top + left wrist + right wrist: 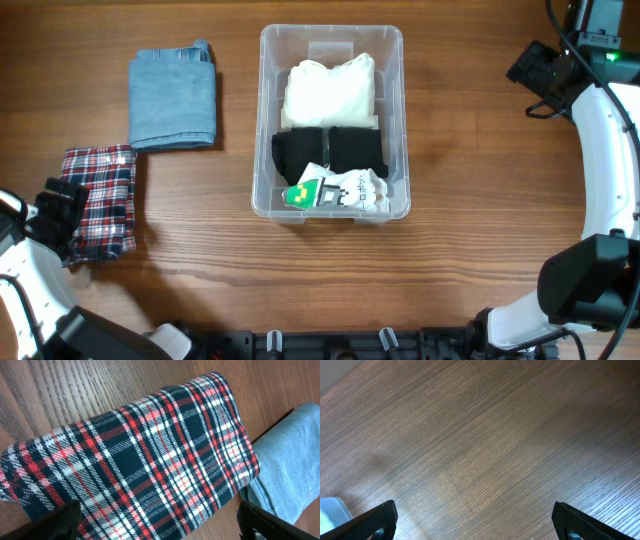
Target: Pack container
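1. Find the clear rectangular plastic container (266, 110) at table (450, 265) centre; bare wood borders every rim.
2. Your left claw (159, 522) stands spread over the folded red-navy plaid cloth (150, 460).
3. Your right claw (475, 522) stands spread over bare table.

The clear, rectangular plastic container (265, 120) stands upright and lidless at the middle of the tabletop (470, 240), holding a folded cream garment (330, 92), folded black cloth (330, 152) and a white-green packet (340, 190).
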Tool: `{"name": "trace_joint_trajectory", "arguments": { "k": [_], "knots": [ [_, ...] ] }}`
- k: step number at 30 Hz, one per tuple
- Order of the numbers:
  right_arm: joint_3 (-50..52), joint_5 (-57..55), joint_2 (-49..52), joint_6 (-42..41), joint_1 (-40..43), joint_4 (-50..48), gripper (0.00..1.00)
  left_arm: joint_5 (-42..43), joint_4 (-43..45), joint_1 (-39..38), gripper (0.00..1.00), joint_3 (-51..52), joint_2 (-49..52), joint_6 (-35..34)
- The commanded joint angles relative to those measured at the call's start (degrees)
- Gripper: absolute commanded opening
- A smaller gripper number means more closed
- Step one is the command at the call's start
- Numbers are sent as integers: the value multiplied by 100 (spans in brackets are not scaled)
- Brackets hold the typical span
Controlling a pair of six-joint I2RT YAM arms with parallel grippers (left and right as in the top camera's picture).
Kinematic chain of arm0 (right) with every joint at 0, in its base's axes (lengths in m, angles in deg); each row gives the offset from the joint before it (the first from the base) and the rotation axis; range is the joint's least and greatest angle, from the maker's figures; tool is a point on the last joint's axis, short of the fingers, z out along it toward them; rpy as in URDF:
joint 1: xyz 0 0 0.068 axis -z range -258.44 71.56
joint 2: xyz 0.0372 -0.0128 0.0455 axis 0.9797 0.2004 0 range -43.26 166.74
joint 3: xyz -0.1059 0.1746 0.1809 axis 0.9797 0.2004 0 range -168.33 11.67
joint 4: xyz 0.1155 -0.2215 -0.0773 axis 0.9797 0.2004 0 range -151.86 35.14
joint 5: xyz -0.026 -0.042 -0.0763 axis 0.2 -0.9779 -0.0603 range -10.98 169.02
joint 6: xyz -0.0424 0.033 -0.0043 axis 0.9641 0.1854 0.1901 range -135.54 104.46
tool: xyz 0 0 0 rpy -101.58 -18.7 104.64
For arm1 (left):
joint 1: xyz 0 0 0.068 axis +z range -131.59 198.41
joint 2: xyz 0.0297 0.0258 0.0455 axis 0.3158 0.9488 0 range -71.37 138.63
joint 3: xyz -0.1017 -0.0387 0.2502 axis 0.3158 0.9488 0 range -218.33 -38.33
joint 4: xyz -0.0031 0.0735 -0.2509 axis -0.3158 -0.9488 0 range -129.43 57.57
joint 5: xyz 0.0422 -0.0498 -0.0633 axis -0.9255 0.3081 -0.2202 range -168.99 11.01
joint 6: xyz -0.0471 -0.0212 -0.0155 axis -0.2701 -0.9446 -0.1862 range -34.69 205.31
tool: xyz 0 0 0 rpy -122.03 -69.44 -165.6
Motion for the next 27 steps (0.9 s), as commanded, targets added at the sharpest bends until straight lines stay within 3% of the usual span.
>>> {"name": "trace_joint_trajectory", "arguments": {
  "k": [1,14,27],
  "knots": [
    [15,-98,59,-74,13,-15,100,85,-42,39,100,-72,-155,94],
    [15,-101,59,-74,13,-15,100,-704,-149,39,100,-72,-428,92],
    [15,-101,59,-74,13,-17,100,-715,-28,39,100,-72,-426,92]
  ]
}}
